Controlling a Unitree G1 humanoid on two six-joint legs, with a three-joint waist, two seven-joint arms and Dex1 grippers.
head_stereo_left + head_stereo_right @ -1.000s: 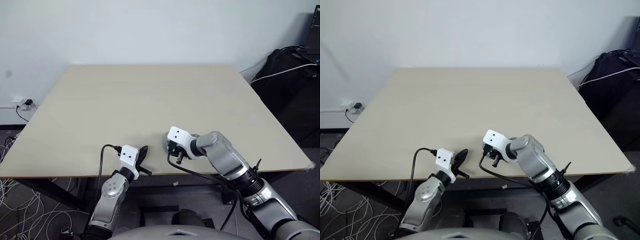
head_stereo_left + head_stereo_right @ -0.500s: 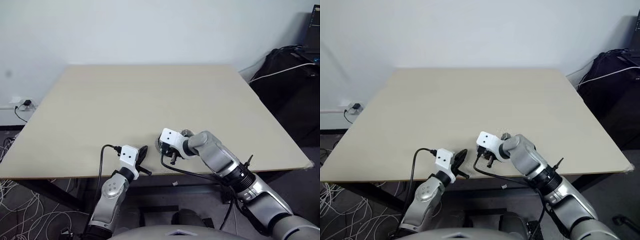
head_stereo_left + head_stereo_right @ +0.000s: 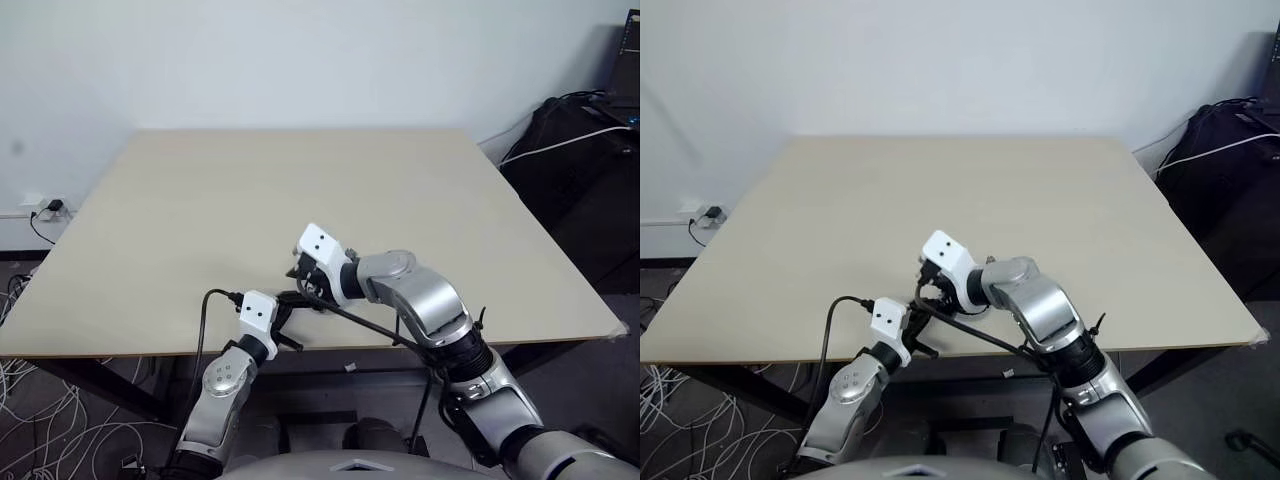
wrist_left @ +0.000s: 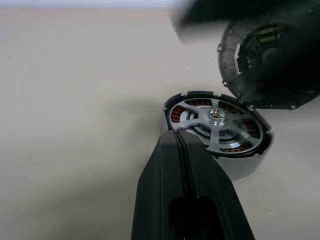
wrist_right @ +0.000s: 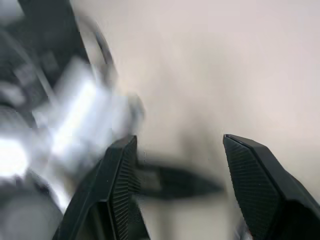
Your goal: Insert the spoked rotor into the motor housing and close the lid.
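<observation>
Near the front edge of the big pale beige wooden table [image 3: 300, 190], at about 6 o'clock on its top, everything is bunched together. Largest first: the right arm is bent across toward 9 o'clock, and the right gripper [image 5: 180, 165] is seen with its two black ribbed fingers [image 5: 250, 190] spread well apart and nothing pinched between them. The left gripper [image 4: 182, 145] is kept low at the table edge, its black fingers pressed tight together, empty, with the tips touching or just beside the rim of the motor.

The small round motor housing with copper-coloured windings and a dark rim [image 4: 175, 115] is sitting flat on the table, and the silver spoked metal rotor with a central hub [image 4: 215, 122] is seated inside it, windings peeking through between the spokes. A lid can't be made out for sure; a dark round blurred part [image 4: 265, 65] is hanging just past the housing at roughly 1 o'clock.
</observation>
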